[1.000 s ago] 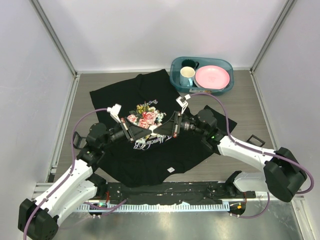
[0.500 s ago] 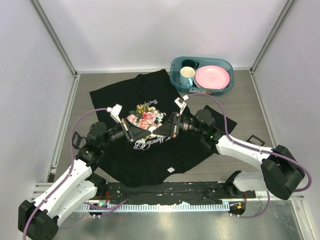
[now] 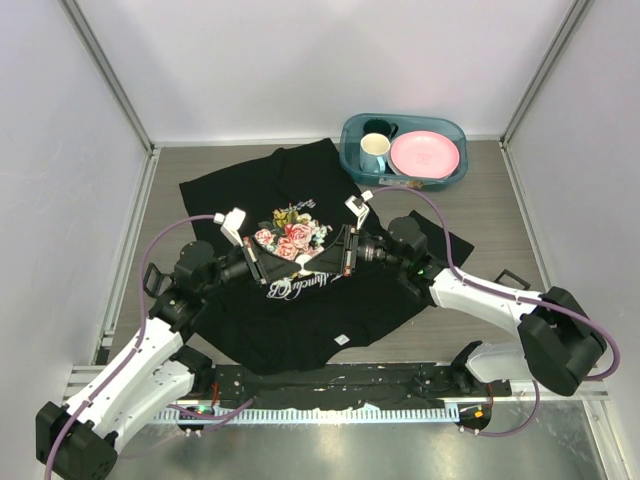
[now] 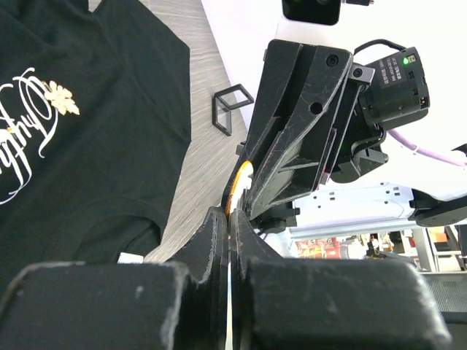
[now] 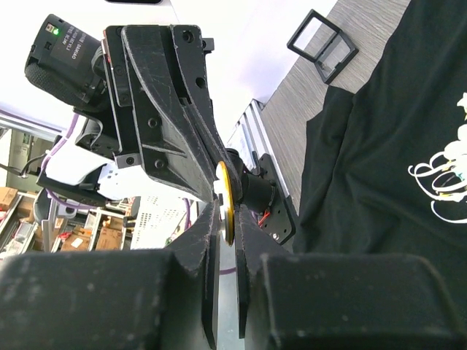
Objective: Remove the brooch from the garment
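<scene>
The garment [image 3: 290,310], a black T-shirt with a rose print, lies flat mid-table. Above its lettering my left gripper [image 3: 305,262] and right gripper [image 3: 323,261] meet tip to tip. In the right wrist view the brooch [image 5: 223,179] shows edge-on as a thin orange-yellow disc, with my right gripper [image 5: 225,204] shut on it. No fabric shows around it. In the left wrist view its orange rim [image 4: 235,186] sits just past my left gripper [image 4: 229,219], whose jaws are pressed together. The left tips touch the rim; whether they pinch any part of it is hidden.
A teal bin [image 3: 455,130] at the back right holds a pink plate [image 3: 425,155] and a pale cup [image 3: 374,152]. A small black wire frame [image 3: 510,280] lies on the table right of the shirt. A white label [image 3: 341,340] sits near the shirt's neckline.
The right gripper and its forearm have edged slightly to the left. Both grippers stay tip to tip at the brooch.
</scene>
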`<action>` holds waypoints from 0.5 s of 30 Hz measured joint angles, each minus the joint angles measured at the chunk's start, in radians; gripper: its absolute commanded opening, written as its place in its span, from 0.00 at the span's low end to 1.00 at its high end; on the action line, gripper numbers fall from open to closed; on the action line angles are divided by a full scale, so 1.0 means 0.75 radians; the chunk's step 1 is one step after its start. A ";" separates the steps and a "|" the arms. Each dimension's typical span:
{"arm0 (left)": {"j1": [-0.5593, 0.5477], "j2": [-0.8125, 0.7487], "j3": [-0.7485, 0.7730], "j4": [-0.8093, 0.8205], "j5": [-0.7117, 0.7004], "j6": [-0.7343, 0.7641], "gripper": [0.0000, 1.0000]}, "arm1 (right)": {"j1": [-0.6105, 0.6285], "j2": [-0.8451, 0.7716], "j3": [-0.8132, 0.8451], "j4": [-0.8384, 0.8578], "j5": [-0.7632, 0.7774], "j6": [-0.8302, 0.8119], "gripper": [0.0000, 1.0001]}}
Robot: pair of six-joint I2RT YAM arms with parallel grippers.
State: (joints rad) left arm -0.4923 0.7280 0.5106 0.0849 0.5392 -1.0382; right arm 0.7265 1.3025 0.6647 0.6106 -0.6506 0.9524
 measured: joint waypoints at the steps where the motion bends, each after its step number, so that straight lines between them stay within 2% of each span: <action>1: 0.000 0.000 0.005 -0.010 0.002 0.006 0.00 | 0.000 0.001 0.001 -0.003 -0.002 0.000 0.13; 15: 0.005 -0.005 0.040 -0.078 -0.005 0.048 0.00 | 0.008 -0.006 0.011 -0.033 0.049 0.002 0.02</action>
State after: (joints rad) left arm -0.4885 0.7242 0.5404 0.0261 0.5358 -1.0019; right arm 0.7322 1.2984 0.6731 0.5861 -0.6136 0.9535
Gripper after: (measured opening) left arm 0.019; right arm 0.128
